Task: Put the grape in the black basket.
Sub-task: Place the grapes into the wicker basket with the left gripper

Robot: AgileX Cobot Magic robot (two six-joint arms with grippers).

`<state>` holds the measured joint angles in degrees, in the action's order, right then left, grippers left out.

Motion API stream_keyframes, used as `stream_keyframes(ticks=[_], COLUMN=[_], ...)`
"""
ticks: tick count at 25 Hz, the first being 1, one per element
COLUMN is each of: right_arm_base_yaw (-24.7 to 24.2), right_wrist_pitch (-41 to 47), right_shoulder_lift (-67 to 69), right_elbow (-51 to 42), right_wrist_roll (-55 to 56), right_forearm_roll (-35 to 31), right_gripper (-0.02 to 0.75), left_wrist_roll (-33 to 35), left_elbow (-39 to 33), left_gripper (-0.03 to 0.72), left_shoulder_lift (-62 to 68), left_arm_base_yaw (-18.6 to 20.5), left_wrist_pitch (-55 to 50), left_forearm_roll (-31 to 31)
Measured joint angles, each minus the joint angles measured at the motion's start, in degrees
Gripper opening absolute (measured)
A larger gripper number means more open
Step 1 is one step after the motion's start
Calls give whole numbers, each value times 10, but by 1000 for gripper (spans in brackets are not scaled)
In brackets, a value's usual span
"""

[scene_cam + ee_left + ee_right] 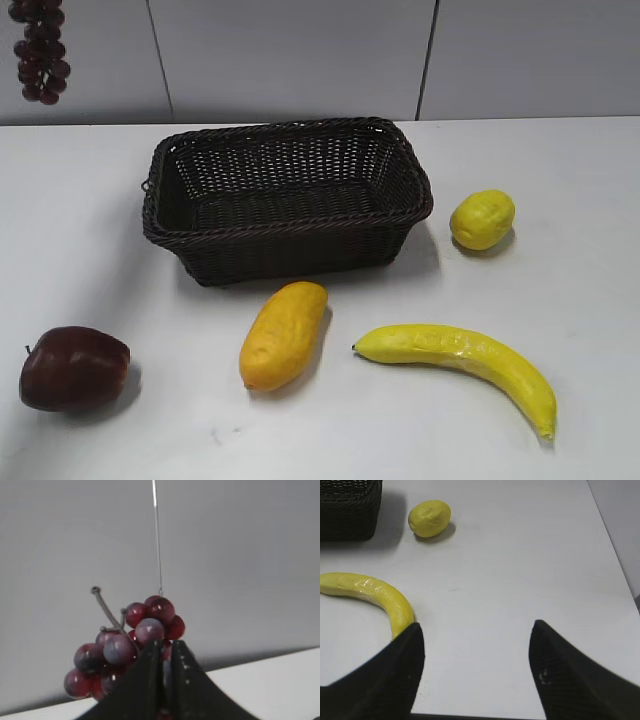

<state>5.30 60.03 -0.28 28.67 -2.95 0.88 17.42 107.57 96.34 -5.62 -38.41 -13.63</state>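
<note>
Purple-red and knobbly, the grape [125,645] hangs high at the far left of the scene, clear of the surface [560,300], clenched in the left gripper [166,680], whose jaws stand almost closed around the bunch's upper part. A thin bent stem sticks up from the cluster in the left wrist view. The bunch looks light, and its berries seem glossy and smooth, so I judge them apt to slip or swivel in a pinch; a grip high in the cluster, as here, may let the rest flop about. The stem or the dense middle would likely be the surer hold.

Well to the right of the grape and below it, the black basket [290,240] sits on the surface, open and seemingly empty. Around it lie an apple [73,368] at the near left, a mango [283,335], a banana [470,362] and a lemon [482,219]. The right gripper [475,670] hovers over the near right of the surface, jaws spread wide and holding nothing.
</note>
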Motion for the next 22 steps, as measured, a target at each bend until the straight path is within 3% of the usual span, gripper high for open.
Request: stream_keyframes(ticks=[5,15,22], right_arm_base_yaw=[0,0,0], right_wrist_pitch=[0,0,0], right_shoulder_lift=[0,0,0], right_elbow=[0,0,0], right_wrist_roll=[0,0,0], right_forearm_roll=[0,0,0], right_gripper=[500,500,500], left_wrist_roll=[0,0,0], left_elbow=[0,0,1], left_gripper=[7,7,7], left_shoulder_lift=[0,6,63], left_arm_base_yaw=[-12,-125,-177], left_wrist_pitch=[21,33,40], left_forearm_roll=[-66,-70,-70])
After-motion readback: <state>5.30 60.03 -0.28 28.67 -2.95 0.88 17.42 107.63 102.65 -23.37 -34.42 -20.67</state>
